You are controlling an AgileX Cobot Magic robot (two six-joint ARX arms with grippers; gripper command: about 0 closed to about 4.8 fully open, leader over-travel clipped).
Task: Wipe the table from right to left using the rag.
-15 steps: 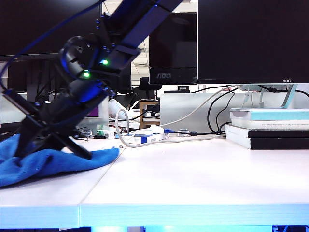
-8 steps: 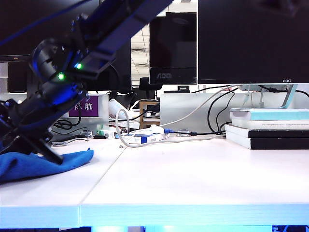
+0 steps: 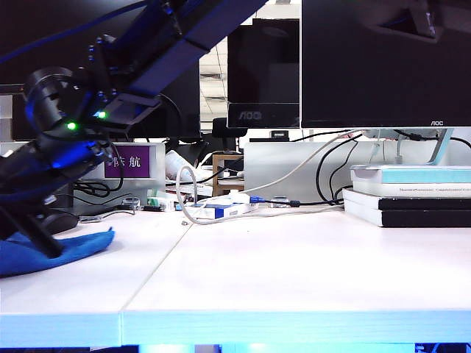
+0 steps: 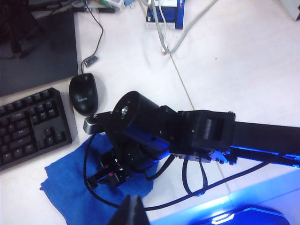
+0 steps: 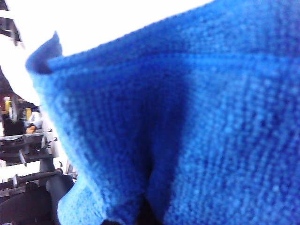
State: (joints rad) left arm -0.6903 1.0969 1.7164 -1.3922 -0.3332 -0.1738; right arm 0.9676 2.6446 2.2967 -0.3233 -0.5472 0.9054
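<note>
we see the right gripper [image 4: 112, 174] clamped on the rag [image 3: 55, 250] at the table's [image 3: 294, 272] far left edge; left gripper [image 4: 132, 211] above, fingers closed.

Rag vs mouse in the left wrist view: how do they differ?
1. The rag is bright blue fuzzy cloth; the mouse is black, smooth and hard.
2. The rag covers much more table than the mouse.
3. The rag lies rumpled under the right gripper, shut on it; the mouse sits free beside the keyboard.
Both rest on the table. The left gripper touches neither.
</note>
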